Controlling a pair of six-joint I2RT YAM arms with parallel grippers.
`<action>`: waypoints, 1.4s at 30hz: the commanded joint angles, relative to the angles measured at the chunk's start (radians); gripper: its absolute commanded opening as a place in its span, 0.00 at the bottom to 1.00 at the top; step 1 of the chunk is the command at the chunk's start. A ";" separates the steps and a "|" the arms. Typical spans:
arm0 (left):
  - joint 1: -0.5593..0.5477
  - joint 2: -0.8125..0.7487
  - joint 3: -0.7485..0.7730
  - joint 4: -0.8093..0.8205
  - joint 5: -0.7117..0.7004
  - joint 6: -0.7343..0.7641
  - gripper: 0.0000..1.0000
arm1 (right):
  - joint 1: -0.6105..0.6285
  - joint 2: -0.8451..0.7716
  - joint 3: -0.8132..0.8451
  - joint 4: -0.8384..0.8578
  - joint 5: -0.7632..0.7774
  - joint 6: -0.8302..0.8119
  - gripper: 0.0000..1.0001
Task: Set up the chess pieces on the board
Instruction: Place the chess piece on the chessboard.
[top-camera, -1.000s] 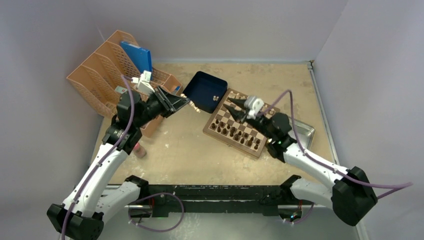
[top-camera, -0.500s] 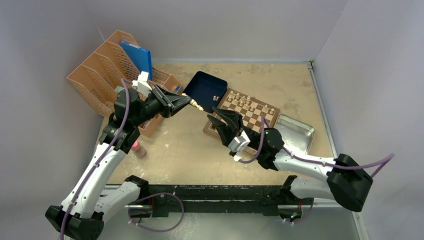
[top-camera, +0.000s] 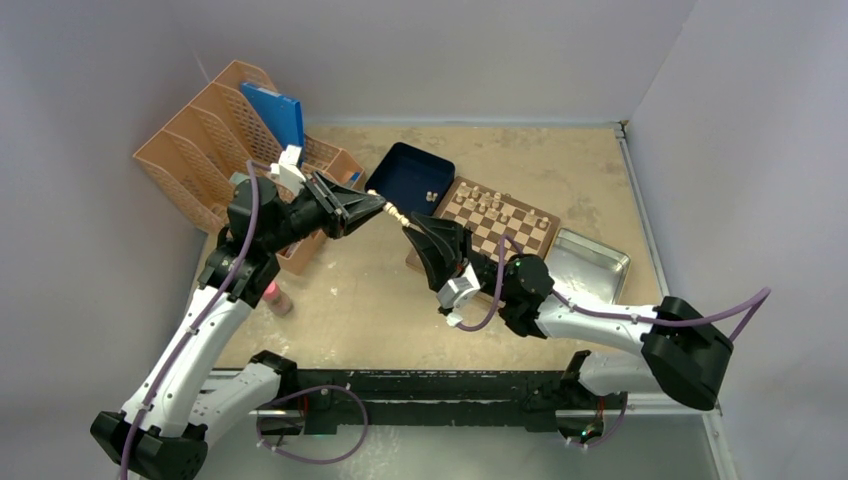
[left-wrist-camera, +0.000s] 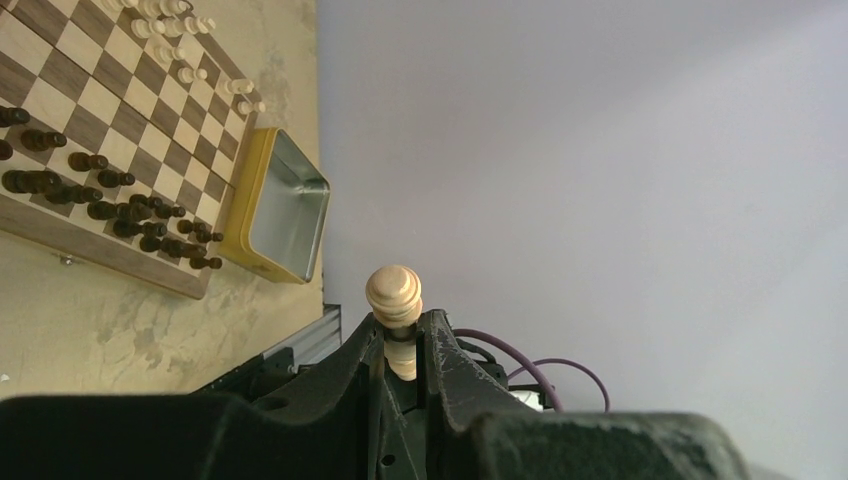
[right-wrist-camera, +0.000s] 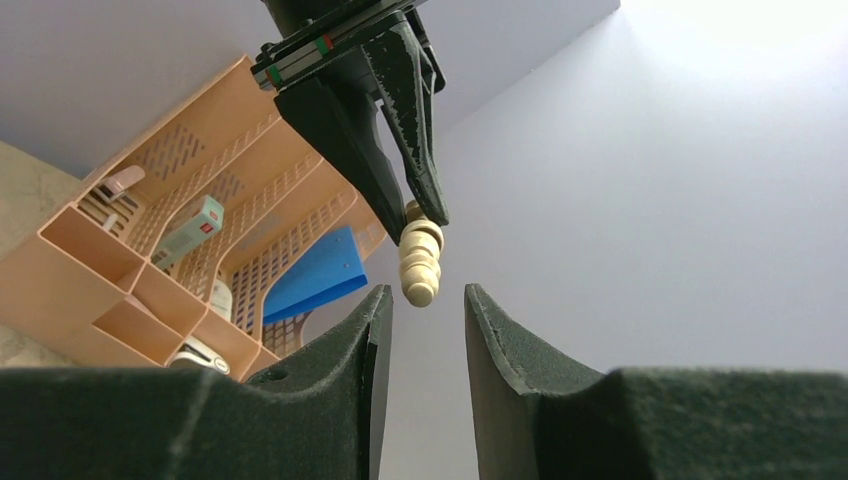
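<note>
Your left hand (top-camera: 378, 207) grips 2 cream chess pieces (top-camera: 396, 213), one's tip jutting out so your released right hand (top-camera: 411, 227), fingers flanking it, can take it for the board (top-camera: 525, 235) behind

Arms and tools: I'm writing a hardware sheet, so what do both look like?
Left arm and right arm: white links, black joints, a purple cable along each. Left tool and right tool: black, two tapered pointed fingers; the left shows small red and green marks.
</note>
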 joint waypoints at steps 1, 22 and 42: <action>-0.002 -0.016 -0.003 0.040 0.023 -0.037 0.00 | 0.011 -0.007 0.046 0.071 0.019 -0.035 0.34; -0.002 -0.035 -0.006 0.082 -0.038 0.103 0.00 | 0.024 -0.051 0.029 0.055 0.100 0.093 0.06; -0.009 -0.176 -0.268 0.337 0.116 1.268 0.00 | -0.259 -0.013 0.661 -1.216 0.726 1.092 0.00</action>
